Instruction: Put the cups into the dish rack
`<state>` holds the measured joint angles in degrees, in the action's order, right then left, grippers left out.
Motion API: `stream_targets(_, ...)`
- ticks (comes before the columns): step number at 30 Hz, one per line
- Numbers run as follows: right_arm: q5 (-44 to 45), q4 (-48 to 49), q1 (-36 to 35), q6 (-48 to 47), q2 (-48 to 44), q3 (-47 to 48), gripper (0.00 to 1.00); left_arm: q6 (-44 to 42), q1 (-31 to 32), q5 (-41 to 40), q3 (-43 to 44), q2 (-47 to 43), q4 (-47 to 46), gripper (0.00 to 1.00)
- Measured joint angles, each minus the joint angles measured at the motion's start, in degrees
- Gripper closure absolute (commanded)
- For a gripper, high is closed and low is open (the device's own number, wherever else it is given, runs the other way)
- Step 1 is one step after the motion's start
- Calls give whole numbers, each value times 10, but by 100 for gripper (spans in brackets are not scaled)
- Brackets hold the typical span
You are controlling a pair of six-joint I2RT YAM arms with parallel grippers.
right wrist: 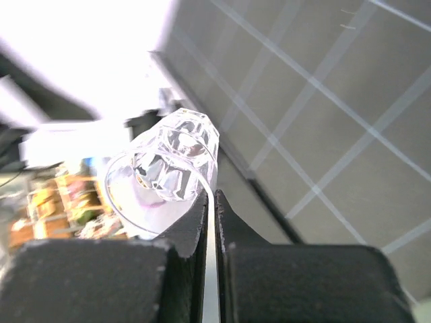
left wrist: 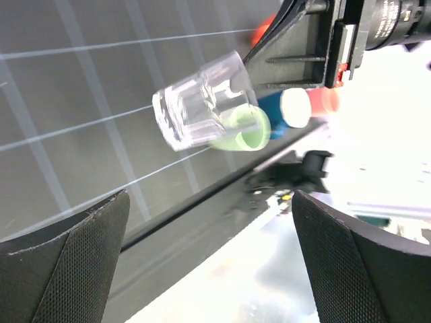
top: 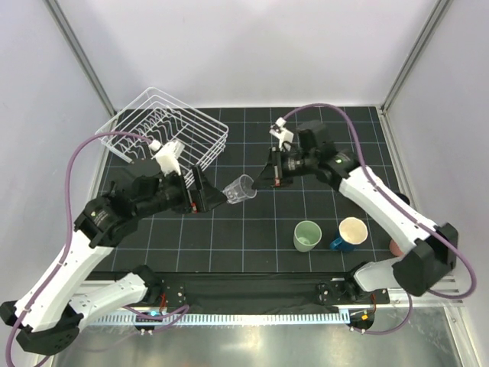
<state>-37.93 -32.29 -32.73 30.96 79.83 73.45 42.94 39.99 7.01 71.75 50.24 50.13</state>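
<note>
The clear glass (top: 241, 189) is near the middle of the bench (top: 229, 245), between the two end effectors, and it seems to be held above the black mat with the white grid. It is tipped on its side. Its mouth looks toward the right end effector (top: 258, 182) and its thick base looks toward the left end effector (top: 208, 196).

In the right wrist view the right end effector (right wrist: 210, 202) is closed narrow on the rim of the glass (right wrist: 165, 171): one finger is inside the mouth, the other is outside, and the thin wall is pinched between them. The right arm rises from its base at the near right corner and reaches far and to the left. Its wrist then turns left, toward the centre of the bench.

The left end effector (left wrist: 209, 202) is spread wide and holds nothing. In its wrist view the two dark pads stand at the bottom corners, and the glass (left wrist: 202, 111) is in front of them, apart from both. The left arm goes up from the near left corner, bends at the elbow, and its forearm lies almost level, pointing to the right.

The dish rack (top: 172, 122) stands at the far left of the bench, just behind the left wrist. A pale green cup (top: 306, 235) and a dark blue mug (top: 350, 233) with a cream inside stand upright near each other at the near right. A pink cup (top: 396, 247) is mostly hidden beside the right arm.
</note>
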Motion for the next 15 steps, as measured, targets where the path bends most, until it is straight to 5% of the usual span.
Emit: stream_targets(15, -234, 239, 47, 189, -95, -99, 96, -3, 0, 166, -32, 40, -186, 2)
